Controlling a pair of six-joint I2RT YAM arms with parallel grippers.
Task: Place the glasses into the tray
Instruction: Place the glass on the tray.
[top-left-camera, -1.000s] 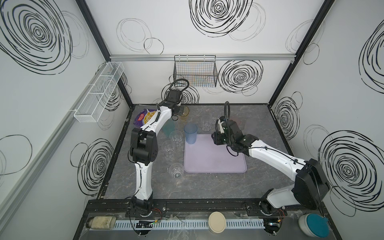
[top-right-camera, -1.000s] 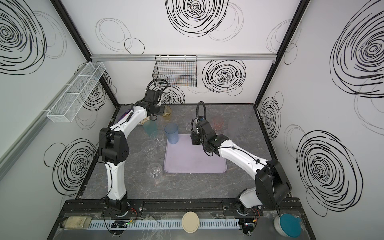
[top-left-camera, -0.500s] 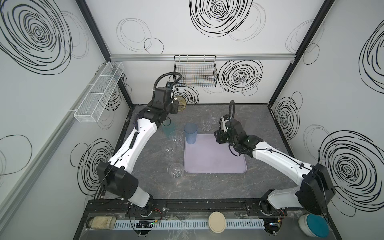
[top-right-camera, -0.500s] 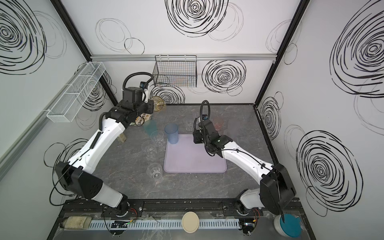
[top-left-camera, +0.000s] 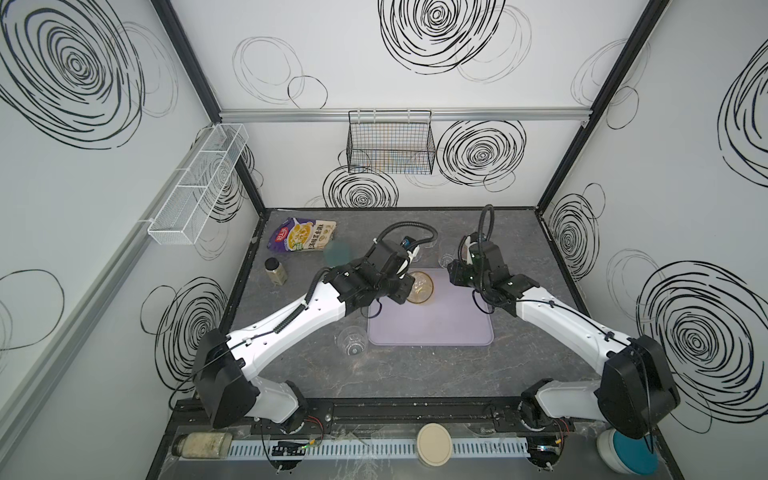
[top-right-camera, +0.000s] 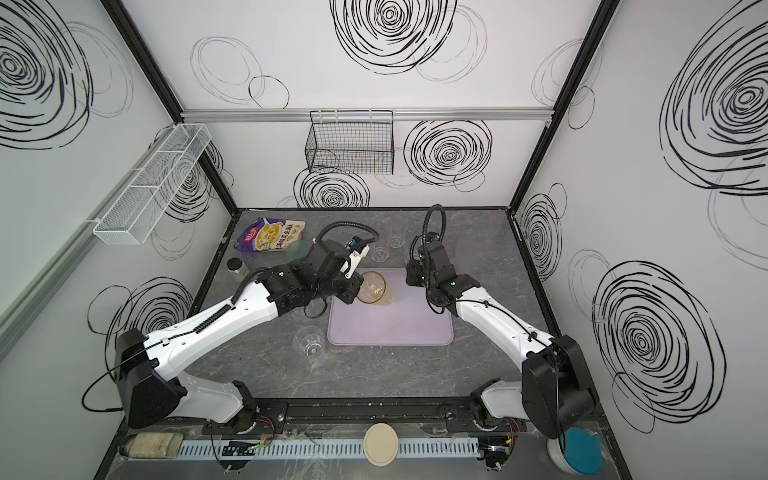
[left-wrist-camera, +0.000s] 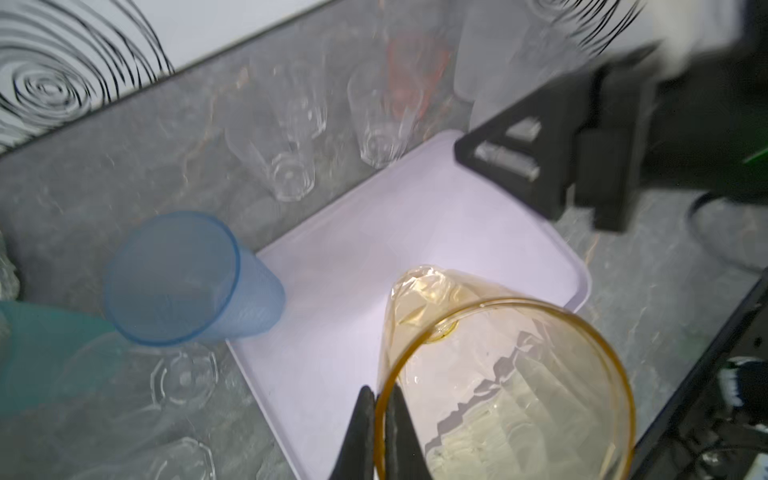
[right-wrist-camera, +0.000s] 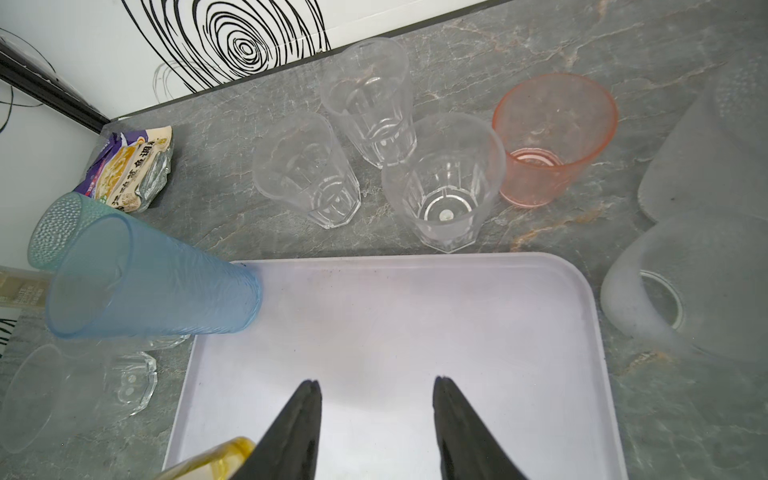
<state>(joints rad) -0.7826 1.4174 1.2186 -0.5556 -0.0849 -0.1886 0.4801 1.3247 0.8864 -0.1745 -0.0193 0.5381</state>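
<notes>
Purple and yellow, the snack packet (top-left-camera: 301, 235) lies toward 10 o'clock on the grey table (top-left-camera: 415, 374), with the small dark-lidded jar (top-left-camera: 275, 271) just on its 7 o'clock side. Next come the teal glass (right-wrist-camera: 56, 224) and the blue glass (right-wrist-camera: 145, 286), both upright. The blue one is at the 11 o'clock corner of the tray (top-left-camera: 432, 328); I cannot tell whether it stands on the rim or just off it. One clear glass (top-left-camera: 352, 340) stands on the table just beside the tray's 8 o'clock corner.

My left gripper (left-wrist-camera: 380, 401) is clamped on the amber glass (left-wrist-camera: 498, 374), one finger inside the rim and one outside, pinching the wall. In both top views the amber glass (top-right-camera: 372, 286) is over the tray's 11 o'clock part, mouth up. Whether its base touches the tray I cannot tell.

My right gripper (right-wrist-camera: 374, 386) hovers over the tray toward 1 o'clock, jaws apart and holding nothing. Beyond the tray's 12 o'clock edge three clear glasses (right-wrist-camera: 444, 183) stand upright in a cluster. The pink glass (right-wrist-camera: 552, 141) is just to their 3 o'clock, and two frosted glasses (right-wrist-camera: 665, 291) sit beside the tray's 1 o'clock corner.
</notes>
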